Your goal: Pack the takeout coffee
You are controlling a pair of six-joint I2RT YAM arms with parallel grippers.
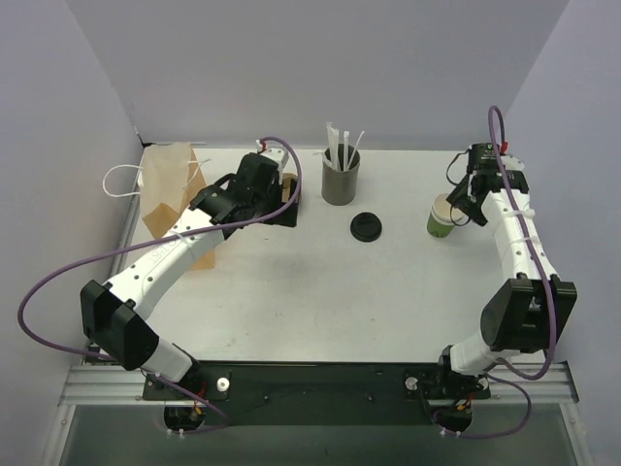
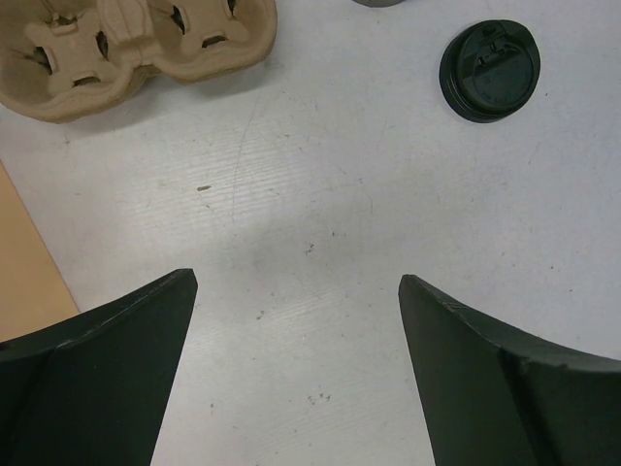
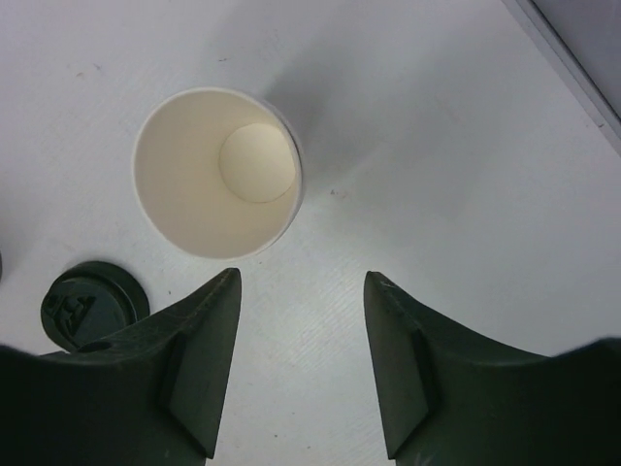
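Observation:
A green paper cup (image 1: 443, 216) with a cream inside and no lid stands at the right; seen from above it is empty (image 3: 194, 194). A round black lid (image 1: 366, 226) lies flat on the table, apart from the cup, and shows in both wrist views (image 2: 489, 70) (image 3: 92, 301). No lidded takeout coffee is in view. My right gripper (image 1: 464, 206) hovers just right of the cup, half open and empty (image 3: 303, 274). My left gripper (image 1: 283, 206) is wide open over bare table (image 2: 297, 278).
A grey straw holder (image 1: 341, 175) with wrapped straws stands at the back centre. A brown paper bag (image 1: 175, 199) with white handles stands at the left. A pulp cup carrier (image 2: 126, 49) lies by the left gripper. The table's right edge (image 3: 572, 58) is close.

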